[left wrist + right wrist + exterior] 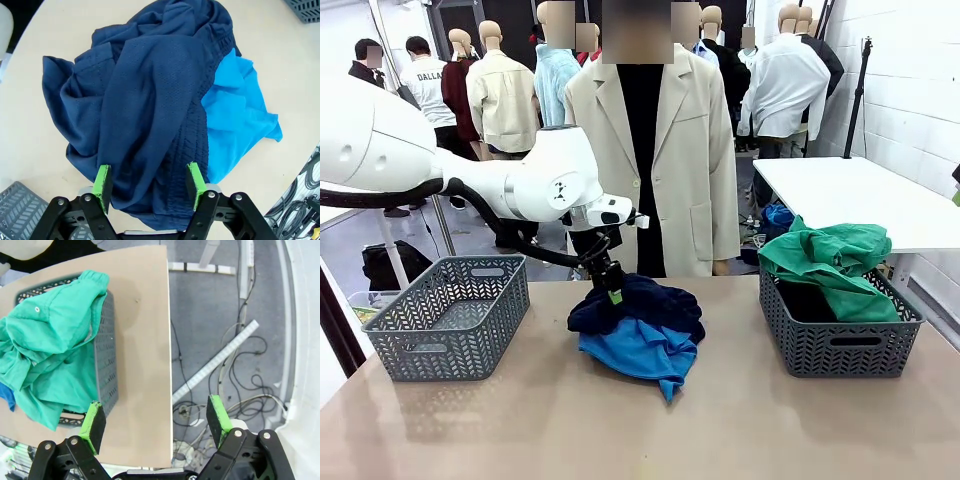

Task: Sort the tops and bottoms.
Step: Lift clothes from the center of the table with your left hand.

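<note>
Navy cloth (pixel 645 300) lies heaped on the bright blue garment (pixel 645 358) at the middle of the tan table (pixel 620 435) in the front view, with the left gripper (pixel 611 287) sunk into the heap's near-left top. A grey basket (pixel 460 335) stands to the left. The other basket (pixel 840 348), on the right, holds the emerald green garment (pixel 830 262) draped over the black one (pixel 805 300). A person in a beige coat (pixel 690 170) stands behind.

The left wrist view adds that the jaws stand apart, with a fold of navy cloth between the green pads (pixel 102 186). Whether they pinch it I cannot tell.

In the right wrist view, the right gripper (pixel 155 417) hangs wide open and holds nothing, above the table's edge beside the green-filled basket, with floor cables (pixel 225 365) below.
</note>
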{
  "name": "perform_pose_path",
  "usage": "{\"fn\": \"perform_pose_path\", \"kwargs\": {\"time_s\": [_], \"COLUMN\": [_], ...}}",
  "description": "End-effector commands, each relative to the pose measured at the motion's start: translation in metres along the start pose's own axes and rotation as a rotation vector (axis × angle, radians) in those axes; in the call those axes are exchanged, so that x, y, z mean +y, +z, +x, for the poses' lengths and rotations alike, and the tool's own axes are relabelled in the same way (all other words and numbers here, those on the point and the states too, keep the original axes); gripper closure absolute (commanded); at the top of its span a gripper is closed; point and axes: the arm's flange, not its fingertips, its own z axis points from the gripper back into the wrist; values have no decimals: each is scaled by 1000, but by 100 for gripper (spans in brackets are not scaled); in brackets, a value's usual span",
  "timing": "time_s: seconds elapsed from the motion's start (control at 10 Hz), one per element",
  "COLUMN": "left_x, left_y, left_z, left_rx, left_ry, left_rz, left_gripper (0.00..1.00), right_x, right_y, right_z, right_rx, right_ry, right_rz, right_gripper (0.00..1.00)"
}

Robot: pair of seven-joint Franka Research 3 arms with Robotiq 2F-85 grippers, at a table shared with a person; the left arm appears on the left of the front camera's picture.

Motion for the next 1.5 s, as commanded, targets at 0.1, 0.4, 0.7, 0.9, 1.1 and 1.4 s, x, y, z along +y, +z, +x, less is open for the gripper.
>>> {"fn": "perform_pose_path", "kwargs": {"time_s": [0.1, 0.4, 0.7, 0.9, 1.1, 1.4], "left_x": [5, 6, 6, 8, 10, -2], "left_y": [2, 3, 4, 13, 27, 87], "left_z": [1, 2, 2, 1, -3, -21], "left_rx": [6, -14, -16, -32, -76, -158], "left_ry": [-31, -30, -28, -20, -11, -13], "left_rz": [-24, -29, -53, -68, -99, -95], "left_gripper": [62, 100, 100, 100, 100, 100], "right_x": [1, 1, 1, 1, 1, 1], "right_y": [-1, -1, -1, -1, -1, -1], "right_z": [-1, -1, -1, -1, -1, -1], "right_rx": [12, 12, 12, 12, 12, 12], "right_ry": [2, 2, 2, 2, 2, 2], "right_rz": [-8, -8, -8, -8, -8, -8], "right_gripper": [0, 0, 0, 0, 0, 0]}}
